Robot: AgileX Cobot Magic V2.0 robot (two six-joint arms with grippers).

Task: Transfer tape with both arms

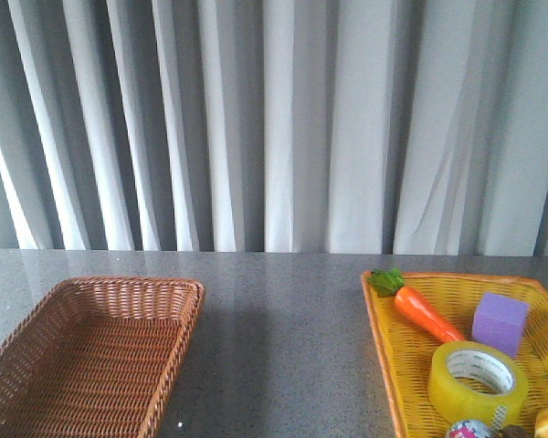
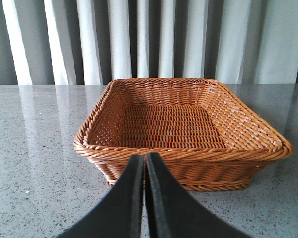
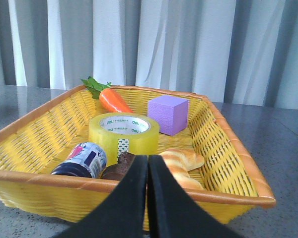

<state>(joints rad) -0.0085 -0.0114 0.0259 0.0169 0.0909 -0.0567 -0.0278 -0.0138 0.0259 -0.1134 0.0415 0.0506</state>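
The roll of yellow packing tape [image 1: 478, 383] lies flat in the yellow wicker basket [image 1: 384, 342] by the tabletop's right edge, untouched, while both grippers' jaws, pressed together and empty, face their baskets before any handover.

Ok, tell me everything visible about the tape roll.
The tape is a wide roll of translucent yellow packing tape with a white printed core. It lies flat, hole upward, in the yellow basket, in front of the carrot and the purple cube. A small dark item sits against its near side. Neither tool touches it.
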